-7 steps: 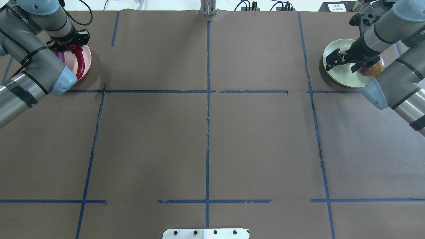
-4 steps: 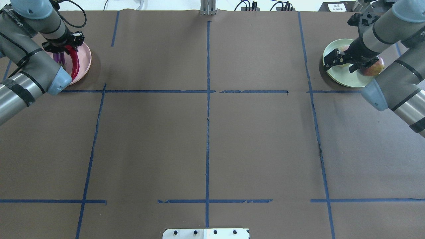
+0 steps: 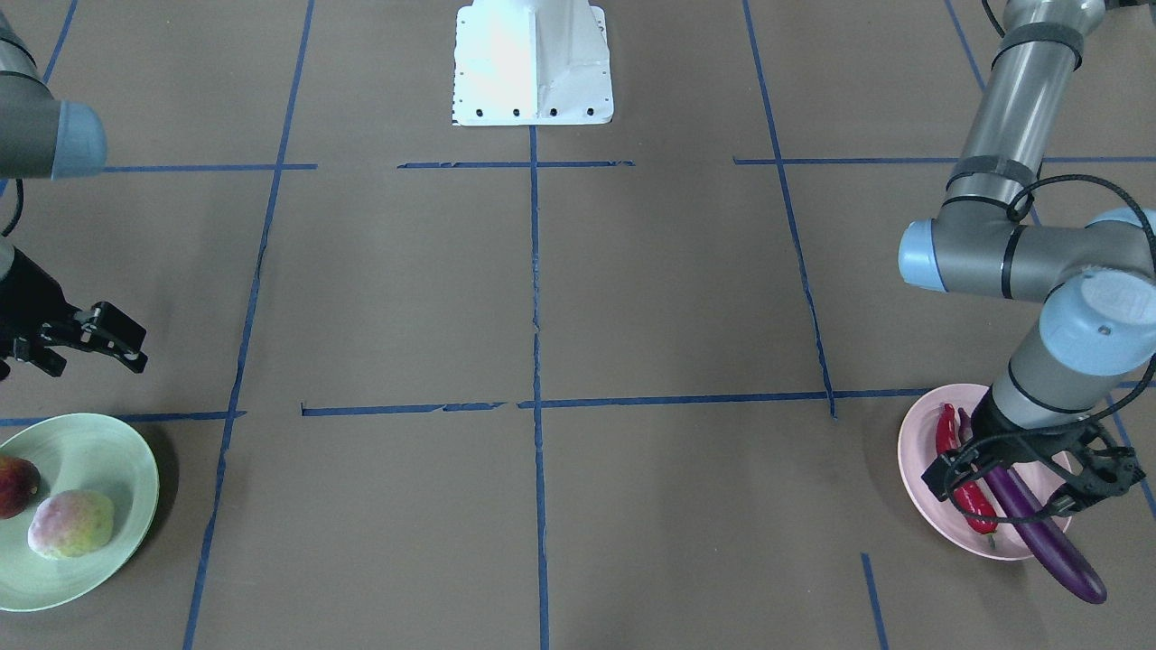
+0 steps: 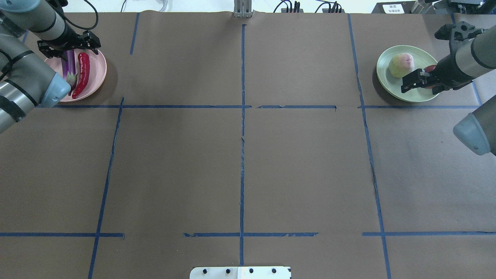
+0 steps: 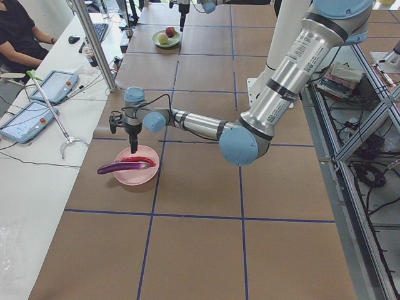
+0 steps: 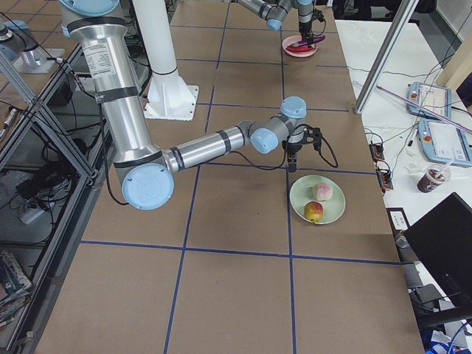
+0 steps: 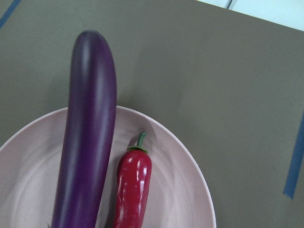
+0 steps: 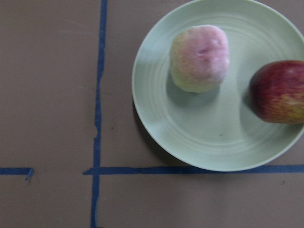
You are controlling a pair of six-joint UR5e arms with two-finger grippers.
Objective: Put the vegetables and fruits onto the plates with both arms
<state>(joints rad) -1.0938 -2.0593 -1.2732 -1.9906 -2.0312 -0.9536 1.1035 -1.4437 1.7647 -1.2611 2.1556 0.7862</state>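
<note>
The left gripper [image 3: 1028, 474] hangs wide and empty over the pink plate [image 4: 99, 69]. In the plate lie the eggplant [image 4: 69, 62], its tip past the rim, and beside it the chili pepper [image 4: 82, 73].

The right gripper [image 3: 88, 350], also spread and empty, hangs near the green plate [image 4: 407, 93]. This plate holds the pale fruit [image 4: 401, 65] and the reddish fruit [image 8: 280, 92].

The writing on the white label [image 4: 393, 8] is too small to read.

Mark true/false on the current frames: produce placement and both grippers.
1. The chili pepper lies on the pink plate. True.
2. The eggplant lies wholly inside the rim. False: one end overhangs it.
3. The green plate holds one fruit. False: two, a pale fruit and a reddish fruit.
4. The left gripper grips the chili. False: it is open above the plate, empty.
5. The right gripper is open and empty. True.
</note>
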